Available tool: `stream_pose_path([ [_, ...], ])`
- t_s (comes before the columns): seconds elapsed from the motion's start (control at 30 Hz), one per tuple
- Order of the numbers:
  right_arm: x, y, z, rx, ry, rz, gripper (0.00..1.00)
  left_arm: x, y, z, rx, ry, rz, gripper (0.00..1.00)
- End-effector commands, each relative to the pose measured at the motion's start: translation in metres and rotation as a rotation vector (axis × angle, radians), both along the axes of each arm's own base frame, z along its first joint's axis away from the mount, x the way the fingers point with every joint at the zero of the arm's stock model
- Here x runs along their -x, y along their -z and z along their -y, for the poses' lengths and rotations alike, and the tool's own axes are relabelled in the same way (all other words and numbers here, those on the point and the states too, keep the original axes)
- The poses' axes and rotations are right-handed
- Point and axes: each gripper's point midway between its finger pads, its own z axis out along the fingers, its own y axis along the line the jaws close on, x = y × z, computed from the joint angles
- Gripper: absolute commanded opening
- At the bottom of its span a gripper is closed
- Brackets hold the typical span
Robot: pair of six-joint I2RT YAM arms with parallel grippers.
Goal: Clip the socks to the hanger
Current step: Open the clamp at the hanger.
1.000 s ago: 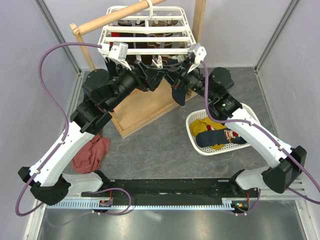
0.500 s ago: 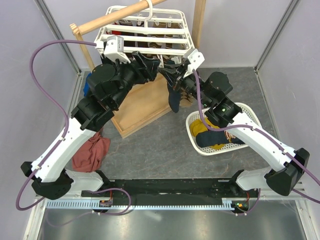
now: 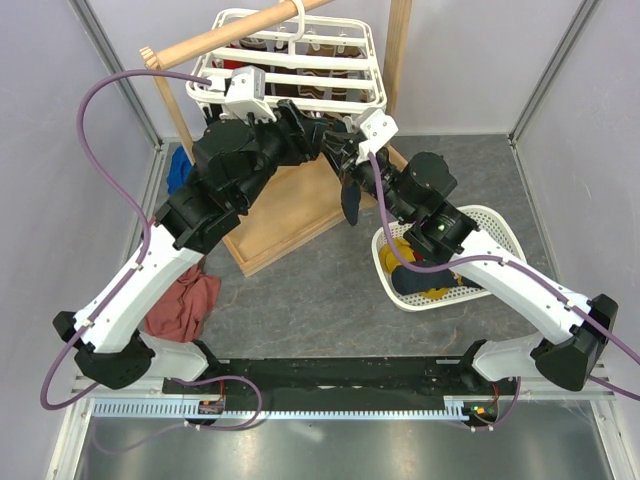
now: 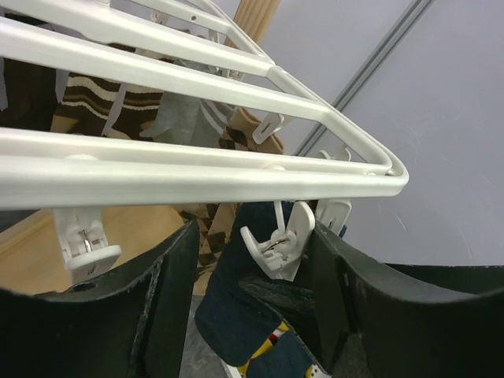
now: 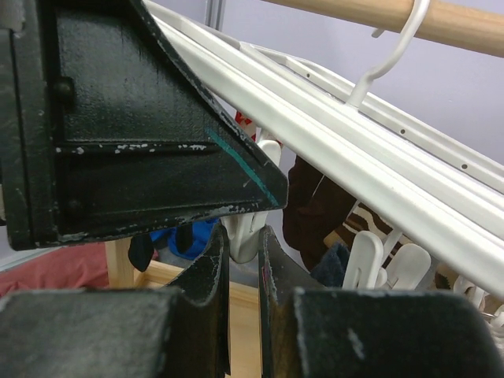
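Note:
The white hanger (image 3: 320, 62) hangs from a wooden pole by its hook. A navy sock (image 3: 351, 203) dangles below the hanger's front right corner, with my right gripper (image 3: 345, 150) shut at a white peg's lower end. In the left wrist view the sock (image 4: 236, 307) rises behind a white peg (image 4: 283, 240) under the front bar (image 4: 197, 169). My left gripper (image 4: 252, 244) is open around that peg, its right finger touching it. In the right wrist view a peg (image 5: 244, 232) shows at my right gripper's (image 5: 240, 236) tips; the sock is hidden there. Mustard-yellow socks (image 3: 410, 255) lie in the basket.
A white mesh basket (image 3: 500, 225) stands at the right. The wooden stand's base (image 3: 290, 215) lies under the hanger, its pole (image 3: 230, 35) above. A red cloth (image 3: 185, 305) and a blue cloth (image 3: 180, 170) lie at the left. Brown patterned socks (image 4: 94, 98) hang on the hanger.
Both grippers have turned under the hanger's front edge. The navy sock still hangs near the right gripper. The left jaws have narrowed a little around the peg.

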Motion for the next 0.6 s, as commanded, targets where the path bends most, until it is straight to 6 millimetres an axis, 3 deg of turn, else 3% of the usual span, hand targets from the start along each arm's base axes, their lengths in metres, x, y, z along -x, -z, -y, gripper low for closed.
stream_pose_path([
  [0.0,0.009,-0.017,0.01,-0.005,0.044,0.056,0.01,0.0,-0.023,-0.008,0.019,-0.042,0.042,0.61],
  [0.2,0.008,-0.014,0.008,0.023,0.084,0.07,0.0,-0.001,-0.03,-0.011,0.009,-0.064,0.051,0.59],
  [0.33,0.009,-0.011,0.006,0.045,0.103,0.081,0.0,-0.003,-0.024,-0.008,-0.006,-0.066,0.033,0.56],
  [0.57,0.008,-0.003,0.001,0.089,0.139,0.087,0.01,-0.004,-0.024,-0.008,-0.01,-0.064,0.03,0.33],
])
